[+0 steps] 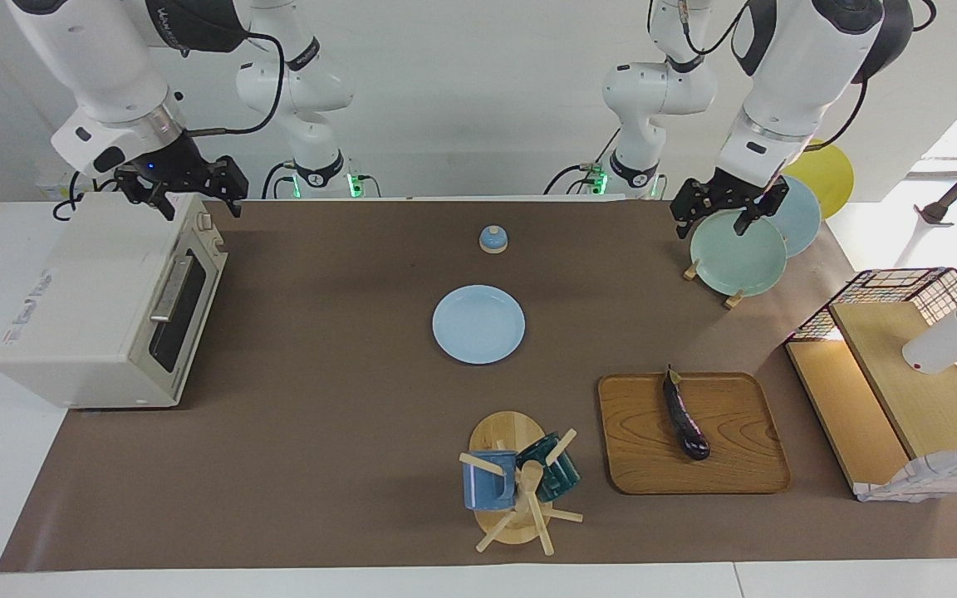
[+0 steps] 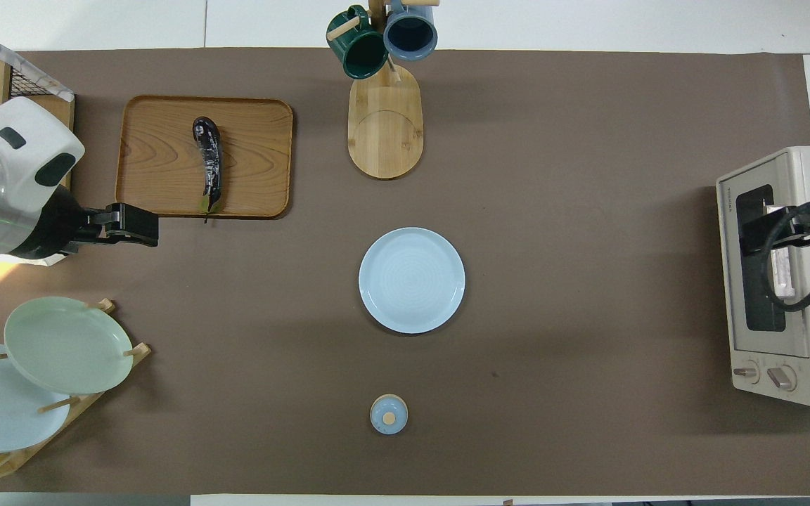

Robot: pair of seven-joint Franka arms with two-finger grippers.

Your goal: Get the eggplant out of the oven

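Note:
The eggplant (image 1: 685, 415) is slim, glossy and dark purple. It lies on a wooden tray (image 1: 736, 465) toward the left arm's end of the table, and also shows in the overhead view (image 2: 208, 163). The cream-white oven (image 1: 96, 307) stands at the right arm's end with its dark glass door shut; it shows in the overhead view too (image 2: 799, 383). My right gripper (image 1: 200, 208) hangs open and empty over the oven's top edge. My left gripper (image 1: 713, 224) is open and empty over the table between the tray and a green plate (image 1: 736, 253) in a rack.
A light blue plate (image 1: 478, 324) lies mid-table. A small blue lidded pot (image 1: 493, 239) sits nearer the robots. A mug tree (image 1: 516, 482) with two mugs stands beside the tray. A wire basket with wooden shelves (image 1: 902, 365) stands at the left arm's end.

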